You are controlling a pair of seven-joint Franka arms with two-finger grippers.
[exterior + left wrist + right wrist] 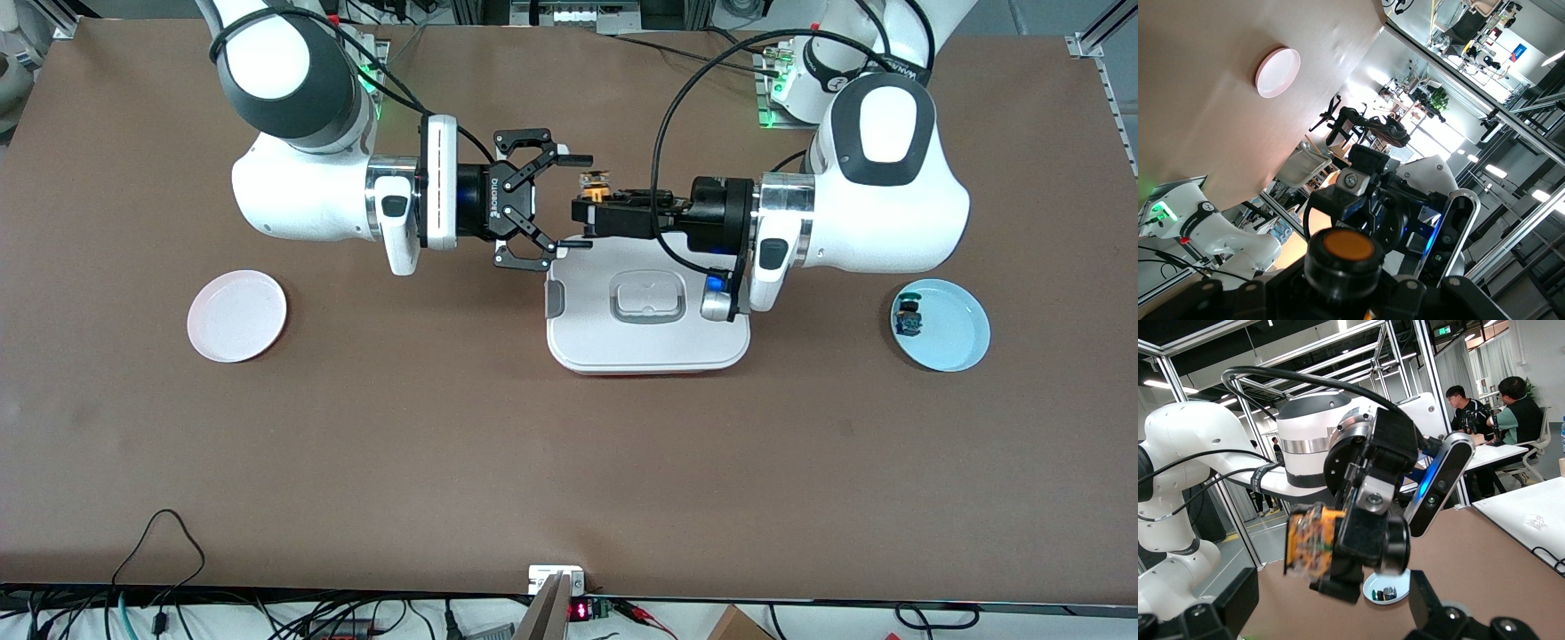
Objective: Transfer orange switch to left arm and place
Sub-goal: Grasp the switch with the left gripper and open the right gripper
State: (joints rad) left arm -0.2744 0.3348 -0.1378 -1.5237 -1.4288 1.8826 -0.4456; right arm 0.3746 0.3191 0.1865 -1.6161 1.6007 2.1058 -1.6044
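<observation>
The orange switch is held in the air in my left gripper, which is shut on it, above the edge of the white box nearest the robot bases. In the left wrist view the switch fills the space between the jaws. My right gripper faces it, open, its fingertips standing to either side of the switch without touching it. The right wrist view shows the switch between my right gripper's open fingers.
A pink plate lies toward the right arm's end of the table. A light blue plate toward the left arm's end holds a small blue-and-black switch. The box lies under the left wrist.
</observation>
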